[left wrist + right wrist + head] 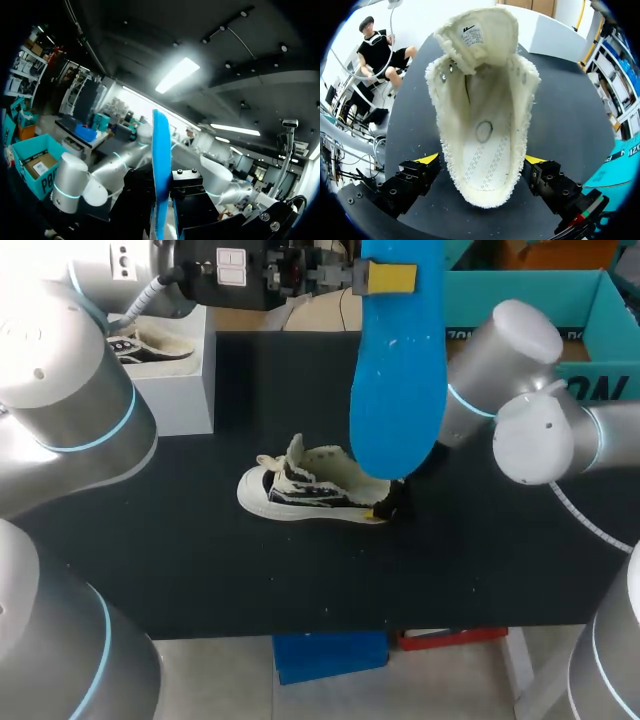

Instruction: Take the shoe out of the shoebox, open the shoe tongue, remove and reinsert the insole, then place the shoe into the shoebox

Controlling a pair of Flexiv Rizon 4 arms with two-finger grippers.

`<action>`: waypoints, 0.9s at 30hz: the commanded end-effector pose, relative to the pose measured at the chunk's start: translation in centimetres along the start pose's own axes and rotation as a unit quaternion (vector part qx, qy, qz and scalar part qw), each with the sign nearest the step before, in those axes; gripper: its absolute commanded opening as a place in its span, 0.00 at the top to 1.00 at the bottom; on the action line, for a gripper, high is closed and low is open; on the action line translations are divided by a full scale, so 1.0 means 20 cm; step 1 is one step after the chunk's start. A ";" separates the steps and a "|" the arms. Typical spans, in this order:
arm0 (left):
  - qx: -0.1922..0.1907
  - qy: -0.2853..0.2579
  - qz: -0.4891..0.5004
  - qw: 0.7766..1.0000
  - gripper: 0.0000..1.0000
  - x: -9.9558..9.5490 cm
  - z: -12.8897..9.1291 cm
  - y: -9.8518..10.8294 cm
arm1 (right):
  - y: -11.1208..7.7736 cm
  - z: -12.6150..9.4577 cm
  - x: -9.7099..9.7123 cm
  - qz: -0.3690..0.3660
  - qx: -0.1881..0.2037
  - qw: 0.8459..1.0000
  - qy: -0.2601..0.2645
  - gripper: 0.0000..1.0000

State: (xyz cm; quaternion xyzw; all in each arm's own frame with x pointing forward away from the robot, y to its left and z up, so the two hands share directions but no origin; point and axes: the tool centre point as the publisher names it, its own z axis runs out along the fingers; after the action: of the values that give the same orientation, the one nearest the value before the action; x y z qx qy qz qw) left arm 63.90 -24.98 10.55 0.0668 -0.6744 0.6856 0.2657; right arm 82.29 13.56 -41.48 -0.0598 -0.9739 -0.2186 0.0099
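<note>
Both claws grip: left claw [161, 197] holds the blue insole [398, 370] above the shoe [310, 490]; right claw [481, 161] clamps its heel on the surface [200, 580]. Next, you feed the insole back in.

The left arm [70, 390] and right arm [545, 430] were thick silver cylinders with thin blue rings at the joints. The left tool [390, 278] was black with white labels; the right tool [481, 160] had black fingers [410, 187] with screws and yellow tips.
</note>
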 end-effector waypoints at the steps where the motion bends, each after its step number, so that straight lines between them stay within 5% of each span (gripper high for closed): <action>1: 0.000 -0.002 -0.001 1.000 1.00 0.00 0.00 0.01 | 0.04 0.01 -0.02 -0.001 0.131 0.991 0.004 0.00; 9: 0.000 -0.002 -0.001 1.000 1.00 0.00 0.00 0.01 | 0.04 0.03 -0.02 0.005 0.178 0.984 -0.003 0.00; 27: 0.000 -0.002 -0.001 1.000 1.00 0.00 0.00 0.01 | 0.04 0.09 0.01 0.006 0.197 0.980 0.000 0.00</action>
State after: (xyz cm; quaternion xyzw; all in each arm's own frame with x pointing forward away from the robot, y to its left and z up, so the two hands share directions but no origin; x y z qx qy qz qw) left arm 63.90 -24.98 10.55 0.0668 -0.6744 0.6856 0.2657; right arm 82.34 14.37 -42.05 -0.0625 -0.9965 -0.0518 0.0208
